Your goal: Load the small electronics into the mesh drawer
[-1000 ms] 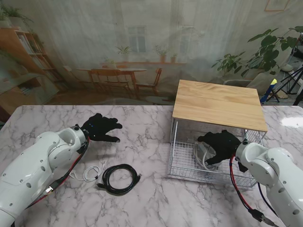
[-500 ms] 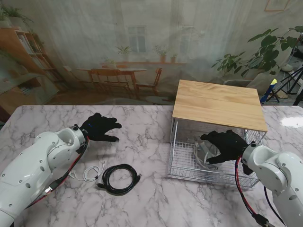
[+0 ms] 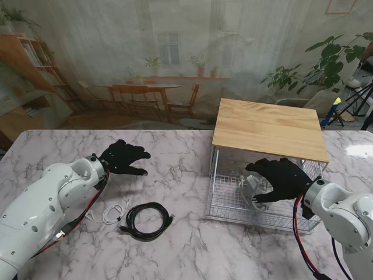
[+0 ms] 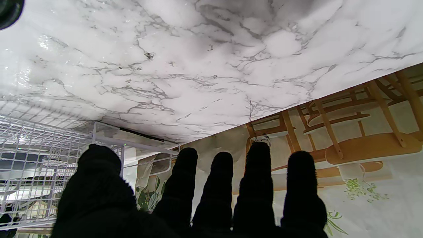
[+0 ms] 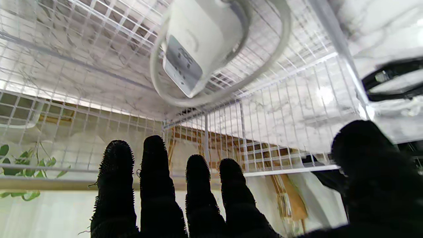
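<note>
Now: right hand (image 3: pixel 278 179) over the mesh drawer (image 3: pixel 230 204), white charger (image 3: pixel 252 188) lying inside on the mesh floor.
Right wrist view: fingers (image 5: pixel 158 185) straight, slightly apart, thumb out to one side, nothing between them. Charger (image 5: pixel 201 43) and its looped white cord sit on the drawer (image 5: pixel 99 59) wire beyond the fingertips, apart from them. Stand view: charger partly hidden under the palm. Drawer is under the wooden top (image 3: pixel 269 127). Left hand (image 3: pixel 124 157) hovers over the marble table (image 3: pixel 175 245), fingers (image 4: pixel 218 185) spread, holding nothing. Black cable (image 3: pixel 145 220) coiled nearer to me than the left hand, white cable (image 3: pixel 108 213) just beside it on its left; both outside the drawer.
</note>
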Available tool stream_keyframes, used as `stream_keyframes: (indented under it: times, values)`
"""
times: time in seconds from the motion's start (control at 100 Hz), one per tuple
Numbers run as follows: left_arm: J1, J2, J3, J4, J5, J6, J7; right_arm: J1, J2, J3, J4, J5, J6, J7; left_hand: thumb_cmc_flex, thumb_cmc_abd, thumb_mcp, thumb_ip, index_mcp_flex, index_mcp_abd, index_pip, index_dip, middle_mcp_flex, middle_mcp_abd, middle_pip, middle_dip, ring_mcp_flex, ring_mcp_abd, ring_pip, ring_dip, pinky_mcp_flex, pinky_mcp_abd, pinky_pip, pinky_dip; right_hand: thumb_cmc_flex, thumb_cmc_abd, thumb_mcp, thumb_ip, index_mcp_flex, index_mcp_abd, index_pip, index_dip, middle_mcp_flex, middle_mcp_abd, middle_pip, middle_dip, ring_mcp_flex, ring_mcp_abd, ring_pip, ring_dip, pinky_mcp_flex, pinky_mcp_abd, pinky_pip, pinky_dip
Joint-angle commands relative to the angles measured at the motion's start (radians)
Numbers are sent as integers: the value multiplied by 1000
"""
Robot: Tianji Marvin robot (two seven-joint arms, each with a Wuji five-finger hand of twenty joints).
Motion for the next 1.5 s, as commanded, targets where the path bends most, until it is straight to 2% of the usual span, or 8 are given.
stream_keyframes:
  times: [0.0, 0.37, 0.53, 0.68, 0.98, 1.16, 1.35, 1.49]
  values:
    - [13, -4, 2, -9, -6, -11, -3, -37, -9, 2, -26, 13, 10, -31, 13, 38, 3, 18, -7, 23, -8, 1, 26, -6, 19, 22, -4, -10, 6, 7, -15, -8, 11, 6, 10, 33, -24, -10, 18, -25, 10, -11, 12, -3, -27, -10, -7, 37, -64, 1, -6, 28, -5, 0]
    - [36, -4, 51, -34, -50, -26, -51, -145, -33, 0, -70, -1, 16, -192, 37, -27, 4, 22, -30, 67, -31, -15, -28, 27, -18, 17, 10, -5, 33, 29, 19, -41, 77, 37, 29, 37, -60, -6, 40, -36, 25, -38, 48, 0, -66, -21, -13, 46, -79, -14, -13, 34, -24, -16]
    - [29, 0, 96, -31, -35, -46, -48, -163, -35, 7, -80, -11, 7, -209, 7, -145, 11, 27, -75, 71, -58, -55, -72, 35, 24, 67, 27, -40, 151, 212, 48, -112, 209, 137, 32, 40, -68, -5, 39, -38, 27, -44, 50, -1, -77, -24, -13, 44, -81, -25, -16, 34, -27, -18]
    - [35, 5, 117, -40, -8, -65, -42, -177, -35, 14, -88, -20, 3, -212, 4, -206, 13, 29, -87, 43, -55, -59, -121, 44, 54, 114, 23, -64, 206, 328, 56, -108, 249, 177, 34, 42, -75, -4, 36, -40, 28, -49, 51, 1, -83, -25, -15, 42, -83, -34, -19, 33, -30, -20]
    - [84, 16, 101, -73, 39, -107, -48, -228, -38, 35, -130, -45, -12, -232, 68, -197, 16, 48, -83, 65, -52, -63, -117, 64, -21, 15, 3, -38, 57, 136, 40, -126, 142, 99, 41, 49, -86, -2, 40, -41, 33, -56, 51, 6, -88, -24, -20, 35, -84, -49, -15, 23, -29, -19]
    - [52, 21, 155, -35, 35, -100, -64, -253, -40, 43, -153, -59, -26, -248, 156, -220, 30, 77, -159, 77, -99, -96, -186, 87, -61, -53, -1, -46, 85, 143, 50, -140, 166, 105, 43, 53, -93, -1, 41, -41, 33, -62, 50, 9, -92, -25, -22, 27, -83, -57, -17, 19, -31, -19]
    - [21, 22, 205, -5, 25, -98, -57, -275, -43, 51, -168, -66, -36, -268, 254, -228, 44, 118, -136, 31, -40, -56, -239, 53, -38, -45, -6, -59, 102, 171, 48, -149, 190, 125, 44, 55, -97, 0, 41, -44, 33, -65, 50, 8, -94, -25, -21, 26, -83, -63, -17, 19, -30, -18]
    - [2, 24, 239, 10, 28, -100, -49, -281, -43, 54, -170, -67, -40, -270, 294, -232, 36, 109, -146, -23, 24, 20, -252, 42, -13, -31, -7, -66, 103, 178, 50, -153, 197, 134, 44, 57, -100, 0, 39, -47, 33, -67, 49, 9, -95, -26, -23, 25, -82, -65, -18, 19, -31, -18]
